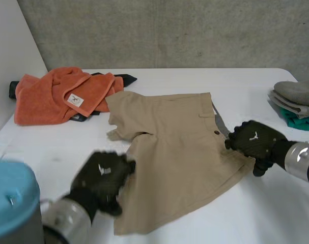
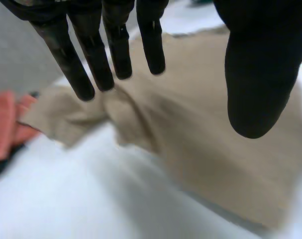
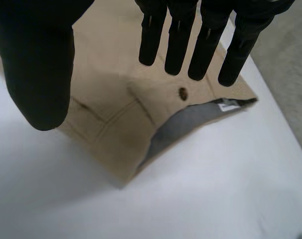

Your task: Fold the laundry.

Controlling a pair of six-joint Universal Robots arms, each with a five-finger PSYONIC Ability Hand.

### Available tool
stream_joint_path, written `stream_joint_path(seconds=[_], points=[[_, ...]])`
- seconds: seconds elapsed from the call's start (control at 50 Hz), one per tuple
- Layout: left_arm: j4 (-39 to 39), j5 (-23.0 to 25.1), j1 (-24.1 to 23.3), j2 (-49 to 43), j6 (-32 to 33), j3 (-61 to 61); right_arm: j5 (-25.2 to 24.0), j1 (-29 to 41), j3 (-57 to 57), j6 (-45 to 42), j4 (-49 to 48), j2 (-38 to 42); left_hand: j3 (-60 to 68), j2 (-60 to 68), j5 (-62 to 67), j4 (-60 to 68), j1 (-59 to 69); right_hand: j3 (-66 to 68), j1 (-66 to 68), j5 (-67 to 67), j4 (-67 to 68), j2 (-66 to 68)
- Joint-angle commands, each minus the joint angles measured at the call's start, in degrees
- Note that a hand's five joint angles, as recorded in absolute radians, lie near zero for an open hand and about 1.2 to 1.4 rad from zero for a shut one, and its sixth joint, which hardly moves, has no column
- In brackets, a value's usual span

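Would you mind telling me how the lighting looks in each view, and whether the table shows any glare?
Head view: soft, even light, no glare on the white table; the beige shorts are evenly lit. Left wrist view: a shaded crease crosses the shorts at the fingertips of the left hand. Right wrist view: the waistband's grey lining sits in shade beyond the right hand.

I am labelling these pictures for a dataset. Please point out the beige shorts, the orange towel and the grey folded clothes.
beige shorts (image 1: 179,152), head view, middle of the fabric.
orange towel (image 1: 39,99), head view, its left part.
grey folded clothes (image 1: 299,91), head view, top piece.
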Motion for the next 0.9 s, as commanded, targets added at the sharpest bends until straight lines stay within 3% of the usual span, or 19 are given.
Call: stream_joint_path(seconds=[0.02,0.12,0.22,0.28,0.34,0.38,0.48,0.64,0.9], points=[[2.58,0.26,-0.71,-5.93,-3.66,-3.52,-5.38,-1.65,3.80,0.22,-9.84,4.50,-9.30,-9.15,-8.43,-8.71,-8.64,9.96,10.05,9.67,9.82,10.09],[7.32,0.34,-0.45,-7.88,-3.67,-3.87,-5.29,-1.65,4.16,0.31,-14.08,7.15,-7.63,-7.48,-6.76,-7.04,-6.97,23.42,23.52,23.13,23.29,23.56],[12.60,0.52,-0.36,-9.28,-3.23,-4.31,-5.29,-1.82,3.90,-0.04,-14.61,9.08,-6.11,-5.96,-5.24,-5.52,-5.45,24.29,24.38,23.99,24.15,24.42],[14.27,0.43,-0.79,-10.95,-2.96,-4.14,-5.29,-1.82,3.90,0.22,-14.52,9.26,2.94,3.09,3.81,3.53,3.60,31.31,31.40,31.02,31.17,31.44],[15.32,0.34,-1.06,-12.01,-2.88,-3.87,-5.12,-1.73,3.98,0.31,-14.61,9.17,25.94,26.09,26.81,26.53,26.60,50.43,50.52,50.13,50.29,50.56],[17.17,0.17,-1.32,-12.10,-2.70,-3.78,-4.59,-2.00,3.90,0.57,-14.61,9.09,52.00,52.15,52.87,52.59,52.66,50.47,50.56,50.17,50.33,50.60],[20.42,-0.44,-1.15,-11.05,-2.52,-3.43,-4.33,-2.96,4.07,4.08,-14.26,7.51,52.91,53.06,53.78,53.50,53.57,50.47,50.56,50.17,50.33,50.60],[18.76,-0.97,0.70,-1.30,-1.47,-2.03,-2.75,-4.98,4.07,10.24,-10.58,-3.03,52.91,53.06,53.78,53.50,53.57,50.47,50.56,50.17,50.33,50.60],[6.72,-0.36,1.84,16.46,1.96,5.61,-0.02,-6.30,-3.74,11.29,11.22,-26.41,52.91,53.06,53.78,53.50,53.57,50.47,50.56,50.17,50.33,50.60]])
